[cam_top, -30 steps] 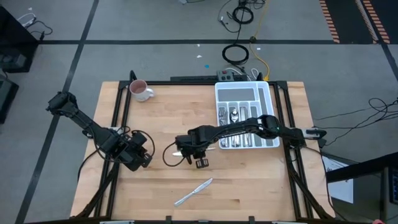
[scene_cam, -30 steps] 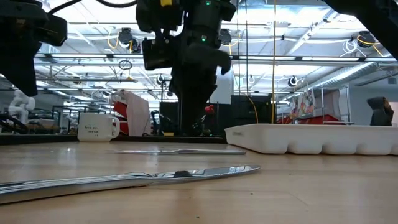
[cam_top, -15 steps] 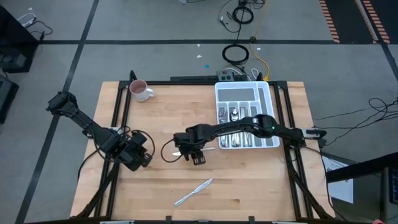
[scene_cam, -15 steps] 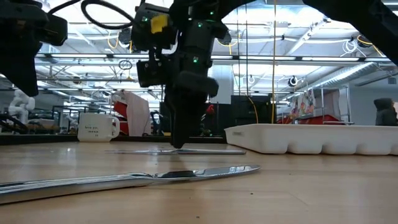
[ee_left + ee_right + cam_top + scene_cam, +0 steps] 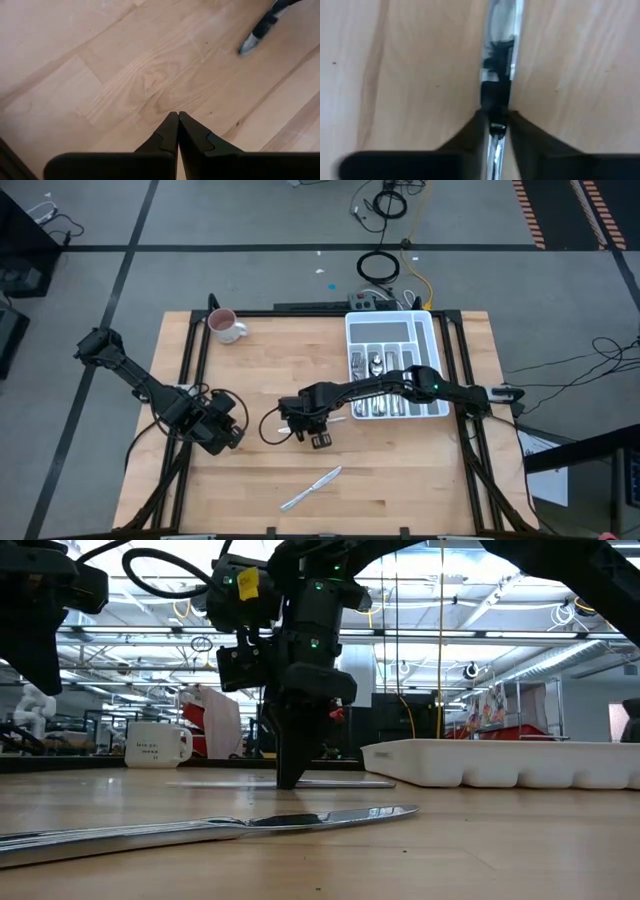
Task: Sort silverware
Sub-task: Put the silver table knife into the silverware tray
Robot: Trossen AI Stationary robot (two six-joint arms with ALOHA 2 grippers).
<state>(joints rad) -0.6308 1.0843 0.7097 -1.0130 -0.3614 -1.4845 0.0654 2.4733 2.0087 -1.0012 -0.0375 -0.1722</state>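
A slim piece of silverware [image 5: 340, 782] lies flat on the wooden table near its middle. My right gripper [image 5: 301, 424] stands over it, pointing straight down, with its fingers still apart on either side of the piece [image 5: 500, 60]. A knife [image 5: 312, 488] lies closer to the table's near edge and is the shiny bar in the low view's foreground [image 5: 250, 825]. More silverware [image 5: 375, 365] lies in the white divided tray [image 5: 425, 330]. My left gripper [image 5: 178, 117] is shut on nothing and hovers over bare wood at the table's left [image 5: 215, 430]. My right gripper is closing on the silverware piece's two long edges [image 5: 495, 107], one finger [image 5: 472, 127] on each side. The fingers come from above, pointing down, and lie across the piece. The piece lies flat on the table [image 5: 340, 782].
A white mug [image 5: 225, 326] stands at the far left corner of the table. The tray fills the far right part. Bare wood stretches between my two arms and along the near edge around the knife. Cables lie on the floor beyond the table.
My right gripper has sunk straight down from a little above the table until its fingertips stand at the table surface around the silverware piece. The piece has stayed flat where it was. My left arm has kept still.
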